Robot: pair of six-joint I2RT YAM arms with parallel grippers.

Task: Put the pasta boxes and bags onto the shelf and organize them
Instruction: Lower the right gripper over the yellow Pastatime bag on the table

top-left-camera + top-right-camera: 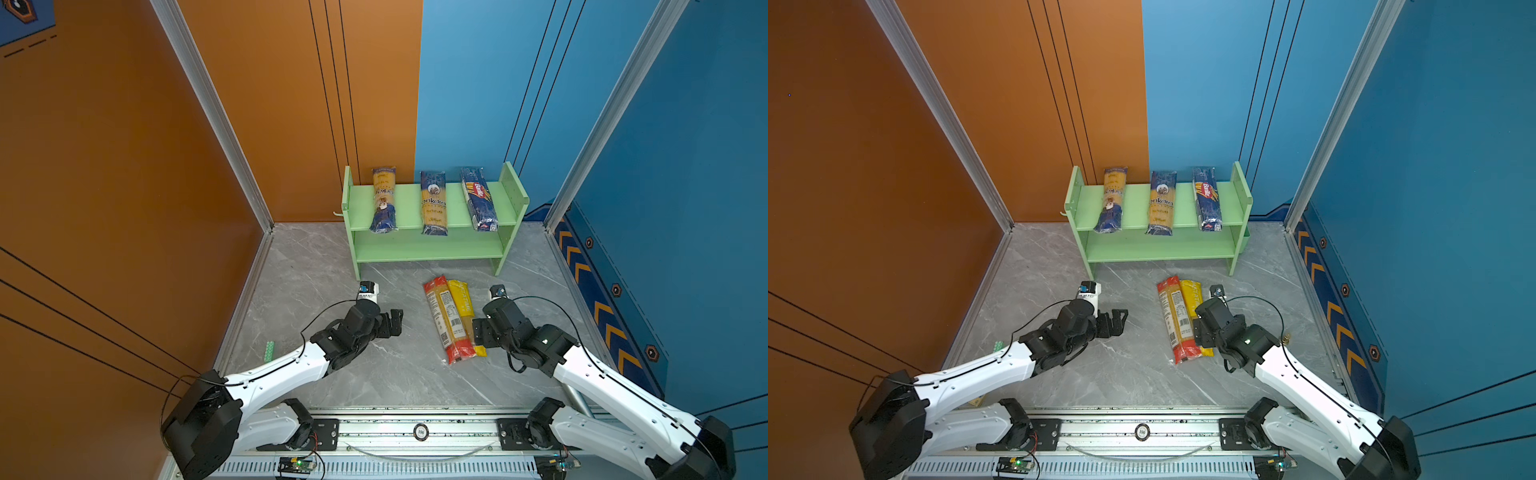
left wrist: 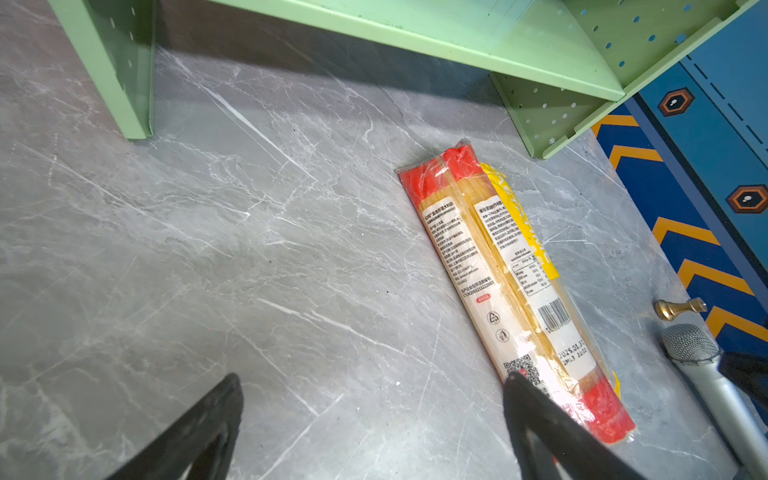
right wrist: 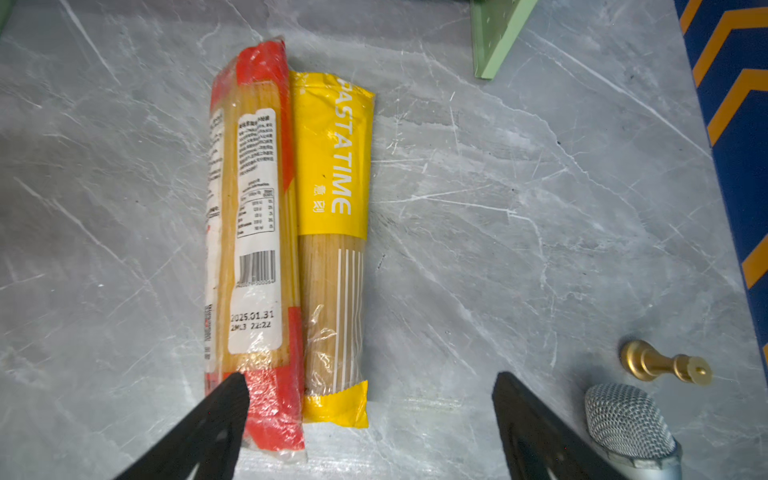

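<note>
1. Grey marbled tabletop (image 1: 374, 374) floors a booth whose walls are orange on the left and blue on the right.
2. We see the shelf (image 1: 432, 252), light green with two tiers, standing at the far edge of the surface, about midway along it.
3. Three packets lie crosswise on its top tier, well apart, and each pokes past the front edge. A navy-and-yellow packet (image 1: 384, 199) is at the left, a second navy-and-yellow packet (image 1: 433, 203) is in the middle, and the navy Barilla packet (image 1: 478, 198) is at the right.
4. Two more lie on the surface in front of the shelf's right half, side by side and touching. The red-ended packet (image 3: 253, 249) has its label up, and the yellow-ended packet (image 3: 332, 166) lies on the side toward the right edge.
5. We find the left gripper (image 2: 374, 377) with fingers spread wide, holding nothing. It sits over bare surface left of the red-ended packet.
6. The right gripper (image 3: 370, 376) also has its fingers spread, at the near ends of those two packets. One finger overlaps the red end in the wrist view, but it does not touch.
7. A silver microphone (image 3: 627, 424) and a small brass piece (image 3: 665, 365) on its side lie near the right edge.
</note>
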